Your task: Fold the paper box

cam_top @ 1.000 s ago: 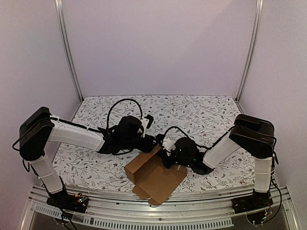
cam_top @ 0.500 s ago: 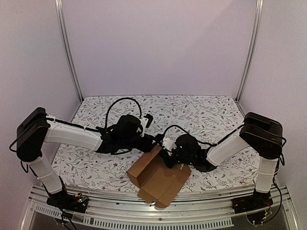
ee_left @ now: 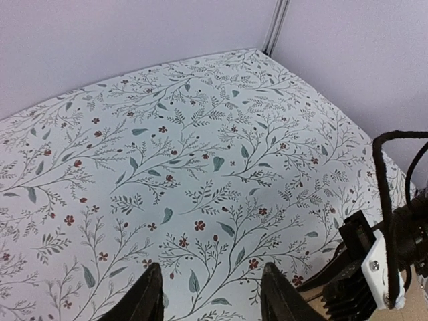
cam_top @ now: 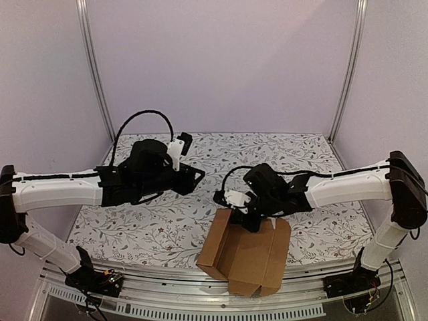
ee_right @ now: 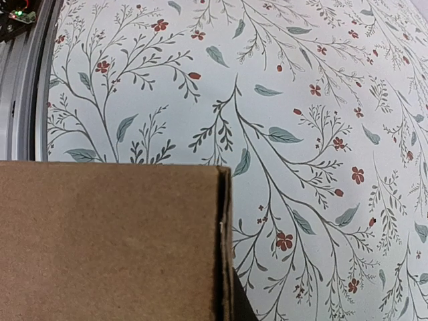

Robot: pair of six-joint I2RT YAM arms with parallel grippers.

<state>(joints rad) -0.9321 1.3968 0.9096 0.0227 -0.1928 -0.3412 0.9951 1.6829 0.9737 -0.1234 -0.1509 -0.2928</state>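
Note:
The paper box [cam_top: 244, 257] is a brown cardboard carton, partly formed, with open flaps. It sits at the table's front edge and reaches over the rail. My right gripper [cam_top: 242, 215] is shut on its upper back wall. In the right wrist view the cardboard [ee_right: 107, 241] fills the lower left, and one dark finger [ee_right: 239, 306] shows beside the wall's edge. The other finger is hidden behind the cardboard. My left gripper [cam_top: 196, 176] is open and empty, held above the table to the left of the box. Its fingers [ee_left: 150, 297] show only cloth between them.
The table carries a floral cloth [cam_top: 301, 160]. A metal rail [cam_top: 167, 304] runs along the front edge and also shows in the right wrist view [ee_right: 27, 80]. Upright frame posts [cam_top: 93, 67] stand at the back corners. The right gripper's body [ee_left: 374, 274] shows in the left wrist view.
My left gripper has let go of the box and drawn back up and to the left. My right gripper has swung the box to the right and turned it square to the front edge.

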